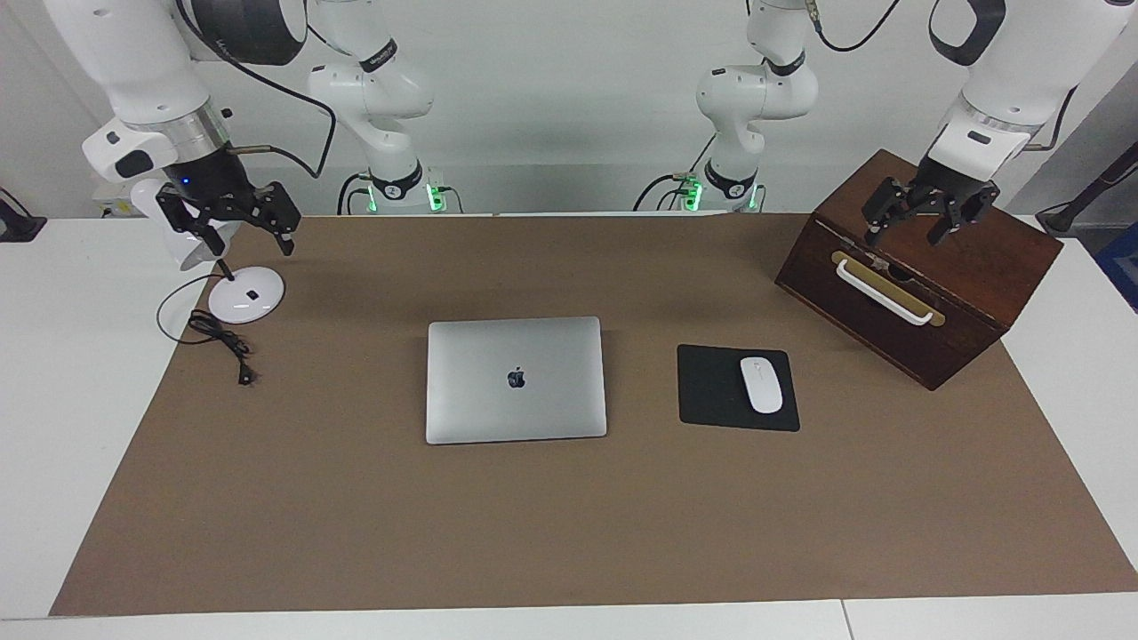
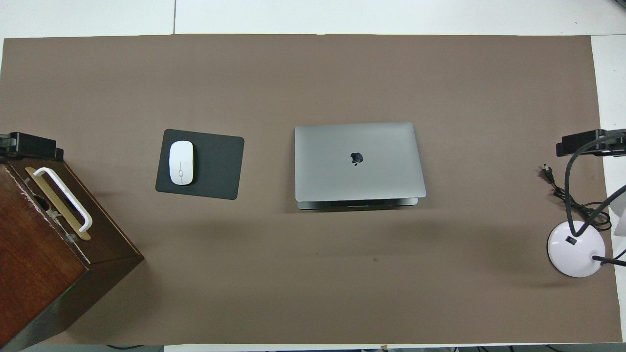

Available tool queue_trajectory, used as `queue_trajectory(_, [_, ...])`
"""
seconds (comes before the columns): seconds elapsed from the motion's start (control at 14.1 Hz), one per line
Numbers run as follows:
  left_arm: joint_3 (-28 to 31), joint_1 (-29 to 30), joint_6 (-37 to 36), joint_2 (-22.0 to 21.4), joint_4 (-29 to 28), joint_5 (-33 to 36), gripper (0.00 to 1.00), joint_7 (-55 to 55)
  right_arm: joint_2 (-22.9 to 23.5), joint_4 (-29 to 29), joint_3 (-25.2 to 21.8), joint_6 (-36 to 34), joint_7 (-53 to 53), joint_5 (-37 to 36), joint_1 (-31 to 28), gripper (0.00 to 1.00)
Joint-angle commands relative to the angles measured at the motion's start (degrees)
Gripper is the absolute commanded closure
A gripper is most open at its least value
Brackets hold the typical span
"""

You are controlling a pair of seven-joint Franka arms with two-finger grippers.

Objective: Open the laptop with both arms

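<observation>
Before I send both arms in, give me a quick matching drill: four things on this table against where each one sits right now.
1 laptop
2 mouse
3 left gripper
4 right gripper

A over the wooden box
B beside the lamp's neck
C on the black mouse pad
D shut, mid-mat

Pairs: 1-D, 2-C, 3-A, 4-B
</observation>
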Motion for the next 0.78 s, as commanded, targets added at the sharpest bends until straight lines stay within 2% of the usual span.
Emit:
queue_trajectory(0.0, [0.1,0.4,-0.7,-0.7,-0.7,0.8,0.00,-0.5,-0.7,-1.2,0.4,1.7,-1.8,-0.6,-0.9,0.00])
queue_trajectory(0.71, [0.0,0.7,-1.3,-1.9,-0.7,1.0,0.00,-0.6,-0.5,-1.2,0.4,1.9,-1.8,-0.6,-0.9,0.00])
